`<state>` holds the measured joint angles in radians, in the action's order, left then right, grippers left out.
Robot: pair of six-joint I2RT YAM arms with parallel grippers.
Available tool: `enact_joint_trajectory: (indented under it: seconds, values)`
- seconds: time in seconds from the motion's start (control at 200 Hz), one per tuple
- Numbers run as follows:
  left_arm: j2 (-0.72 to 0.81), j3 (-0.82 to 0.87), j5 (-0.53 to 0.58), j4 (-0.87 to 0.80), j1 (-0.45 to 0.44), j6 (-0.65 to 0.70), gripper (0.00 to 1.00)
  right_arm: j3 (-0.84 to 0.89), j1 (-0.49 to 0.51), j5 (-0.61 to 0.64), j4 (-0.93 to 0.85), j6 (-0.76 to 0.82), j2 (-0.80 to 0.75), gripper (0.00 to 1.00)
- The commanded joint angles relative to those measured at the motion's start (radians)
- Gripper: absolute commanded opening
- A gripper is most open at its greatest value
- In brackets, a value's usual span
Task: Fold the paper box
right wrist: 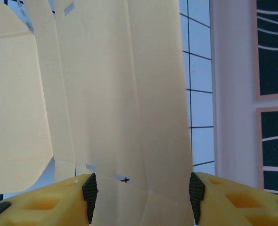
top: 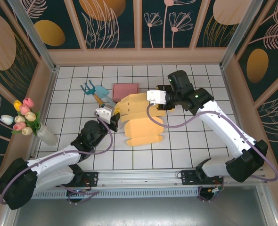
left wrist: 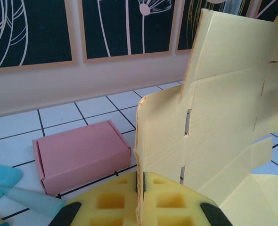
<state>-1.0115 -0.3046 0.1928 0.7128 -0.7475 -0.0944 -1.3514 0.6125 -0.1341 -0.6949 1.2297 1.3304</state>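
My left pincer (left wrist: 140, 190) is clamped shut on the lower edge of a raised flap of the yellow paper box (left wrist: 224, 117). The box stands half unfolded in the middle of the white tiled table (top: 200, 150), near the closed pink box (left wrist: 82, 153). My right pincer (right wrist: 140, 193) stands partly wide, with a flat box panel spanning the gap; I cannot tell whether its pads (right wrist: 89, 193) touch the card. The left wrist view cuts off the paper box's bottom and right, and crops a teal tool (left wrist: 16, 195) at lower left
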Motion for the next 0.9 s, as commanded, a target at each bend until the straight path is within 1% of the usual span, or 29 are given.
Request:
enact_joint_trajectory:
  seconds: [0.0, 0.25, 0.39, 0.5, 0.596, 0.671, 0.776, 0.896]
  values:
    - [-0.013, 0.006, 0.0, 0.075, -0.01, 0.035, 0.0, -0.049, 0.024, 0.042, -0.035, 0.028, 0.018, 0.58]
    - [0.002, 0.025, -0.021, 0.1, -0.012, 0.04, 0.0, -0.12, 0.039, 0.109, -0.109, 0.013, 0.101, 0.57]
    - [0.005, 0.028, -0.038, 0.103, -0.013, 0.04, 0.0, -0.141, 0.04, 0.118, -0.145, 0.003, 0.126, 0.53]
    - [0.005, 0.028, -0.023, 0.103, -0.013, 0.041, 0.0, -0.181, 0.04, 0.1, -0.202, -0.01, 0.147, 0.44]
    - [0.005, 0.03, -0.021, 0.105, -0.013, 0.036, 0.0, -0.199, 0.04, 0.102, -0.233, -0.013, 0.158, 0.32]
    - [0.007, 0.029, -0.022, 0.103, -0.013, 0.034, 0.0, -0.2, 0.04, 0.105, -0.241, -0.013, 0.16, 0.29]
    - [0.004, 0.029, -0.018, 0.103, -0.013, 0.031, 0.0, -0.201, 0.041, 0.099, -0.25, -0.016, 0.159, 0.2]
    - [0.001, 0.027, -0.016, 0.102, -0.013, 0.017, 0.0, -0.204, 0.041, 0.087, -0.264, -0.024, 0.162, 0.0]
